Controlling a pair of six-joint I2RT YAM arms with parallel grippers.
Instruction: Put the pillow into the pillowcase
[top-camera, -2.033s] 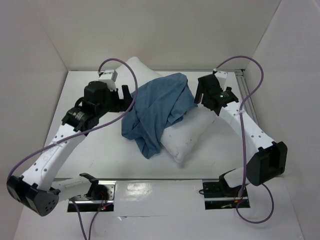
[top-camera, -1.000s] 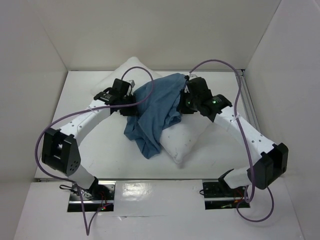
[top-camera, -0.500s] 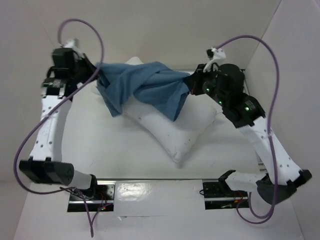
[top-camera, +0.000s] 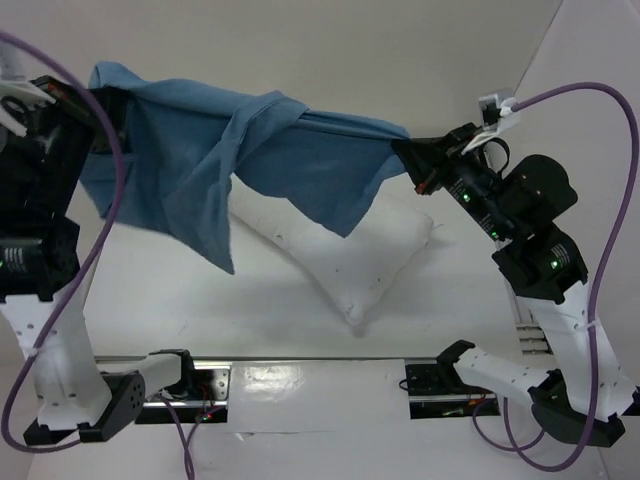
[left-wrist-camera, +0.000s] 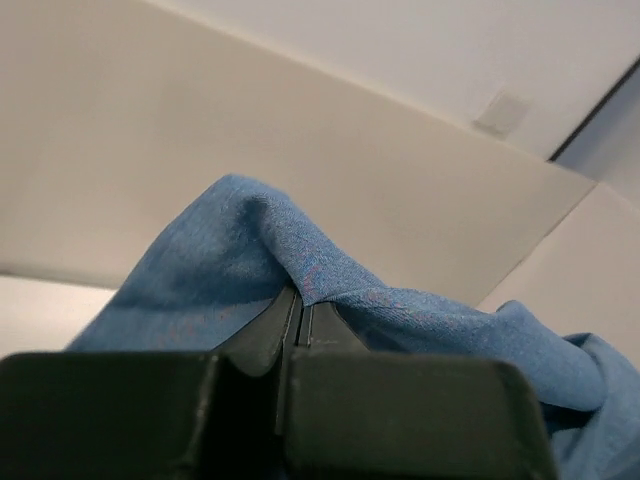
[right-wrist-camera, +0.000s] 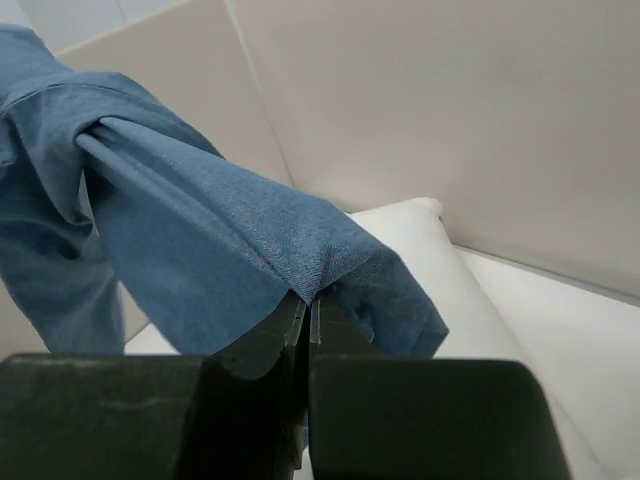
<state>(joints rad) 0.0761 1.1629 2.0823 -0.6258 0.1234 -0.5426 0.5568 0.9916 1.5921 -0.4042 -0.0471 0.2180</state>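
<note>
Pillowcase (top-camera: 250, 150): hangs in the air, stretched between the two arms and clear of the table (top-camera: 180, 300). A twisted band runs along its top edge, and a loose flap droops from the left half.
Pillow (top-camera: 365, 265): lies flat on the table under the right half of the cloth, with one corner pointing at the near edge. It is entirely outside the pillowcase, and no gripper is on it.
Left gripper (left-wrist-camera: 300, 308): jaws together, clamped on a fold at the cloth's left end, high up near the left wall.
Right gripper (right-wrist-camera: 308, 302): jaws together, pinching a fold at the cloth's right end, above the pillow's far right corner.
Why held so: probably to let the limp cloth hang free under its own weight, so wrinkles fall out and its edges can be sorted.
Opening: not found in any view, and the twist hides which edge is the mouth.
Progress: early, by my reading, since the cloth is raised but nothing is inserted.
Next need: likely untwisting, then regrasping at the mouth's rim.
Risk: both grips are on small folds, so a hard pull could slip one end loose.
</note>
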